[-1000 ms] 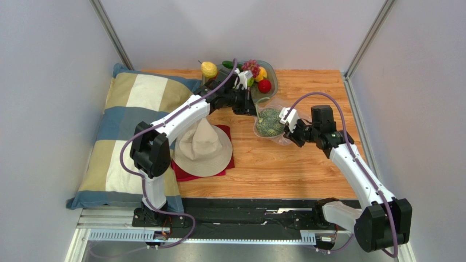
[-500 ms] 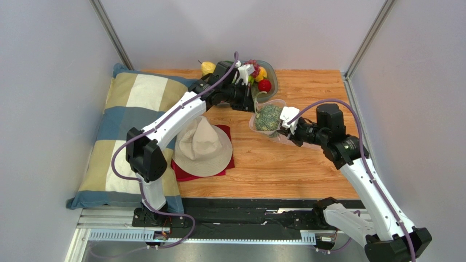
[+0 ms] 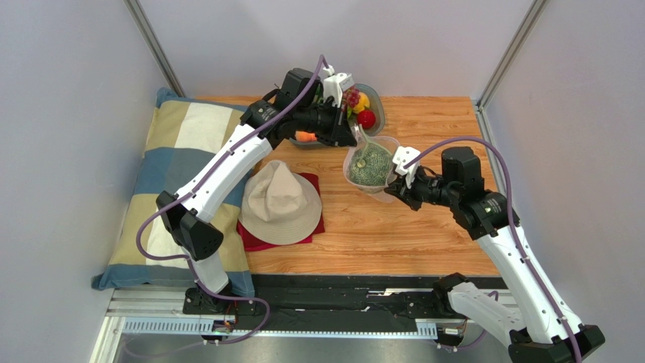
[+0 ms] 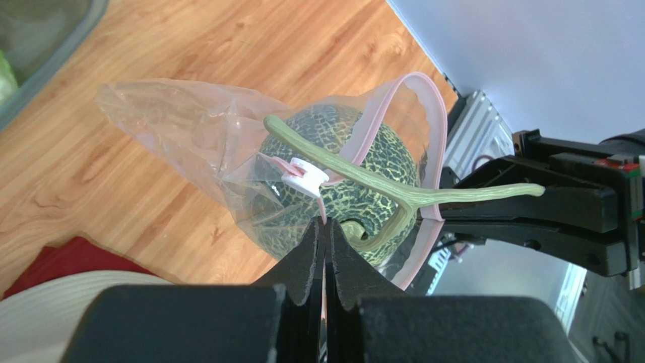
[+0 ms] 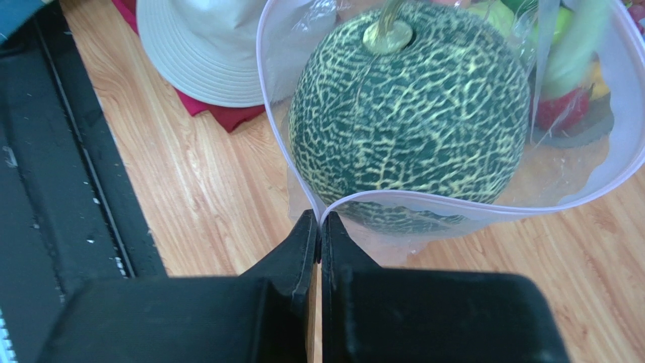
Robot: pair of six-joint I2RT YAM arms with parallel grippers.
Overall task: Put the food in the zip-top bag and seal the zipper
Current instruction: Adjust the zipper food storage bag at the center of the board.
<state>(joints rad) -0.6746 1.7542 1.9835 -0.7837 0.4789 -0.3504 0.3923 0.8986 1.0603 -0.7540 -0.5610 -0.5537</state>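
Clear plastic of the zip-top bag (image 4: 174, 121) hangs between both tools, with the green melon (image 5: 409, 113) inside. On one rim the left tool (image 4: 324, 227), pressed together, pinches the pink zipper (image 4: 441, 144); the right tool (image 5: 319, 219) pinches the opposite rim, so the mouth gapes. Bare bench (image 3: 424, 234) lies open right of the bag and nearer than it. The grey bowl (image 3: 382, 115) sits just behind the bag, and the hat (image 3: 281, 200) is to its left.

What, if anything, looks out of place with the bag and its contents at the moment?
The melon has its long stem poking out across the zipper of the zip-top bag, pinched at its rim by the left gripper and right gripper; sealing over it looks unlikely.
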